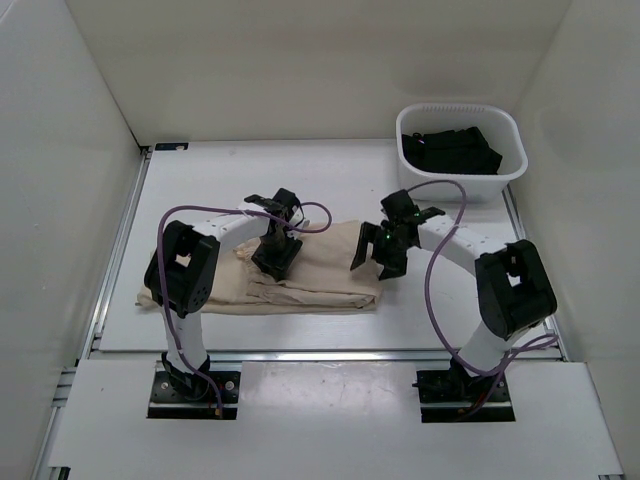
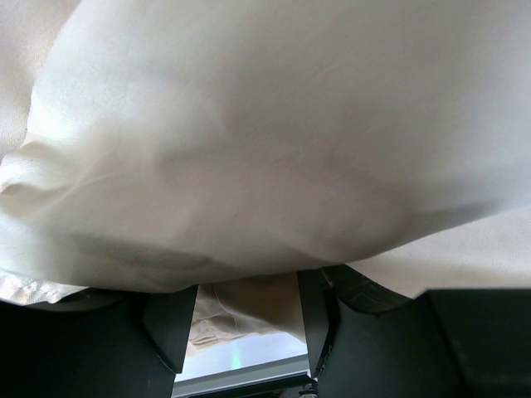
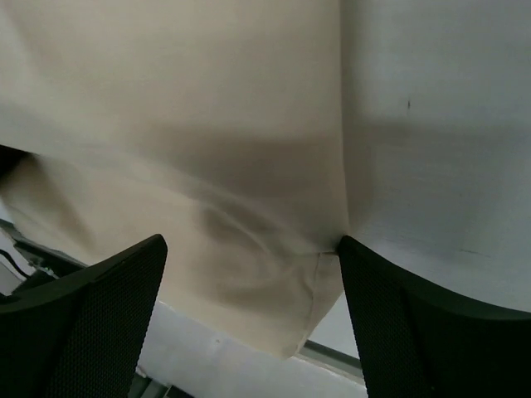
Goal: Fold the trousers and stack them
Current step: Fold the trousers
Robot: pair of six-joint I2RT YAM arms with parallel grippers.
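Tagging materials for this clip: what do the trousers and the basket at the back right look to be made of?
The trousers look like soft, thin woven cloth in matt beige: they drape and crease smoothly in both wrist views, though the fibre cannot be told. The basket looks like rigid white plastic, probably moulded: even walls, rounded corners, what seems fine ribbing along the far wall, and a slight sheen.

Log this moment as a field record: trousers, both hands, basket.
trousers: beige, in a long flat folded bundle on the table, left of centre
left hand: low over the middle of the trousers; cloth fills its view, grip cannot be told
right hand: at the right end of the trousers, fingers wide apart, holding nothing
white basket: far right corner, apart from the trousers
black garment: inside the white basket
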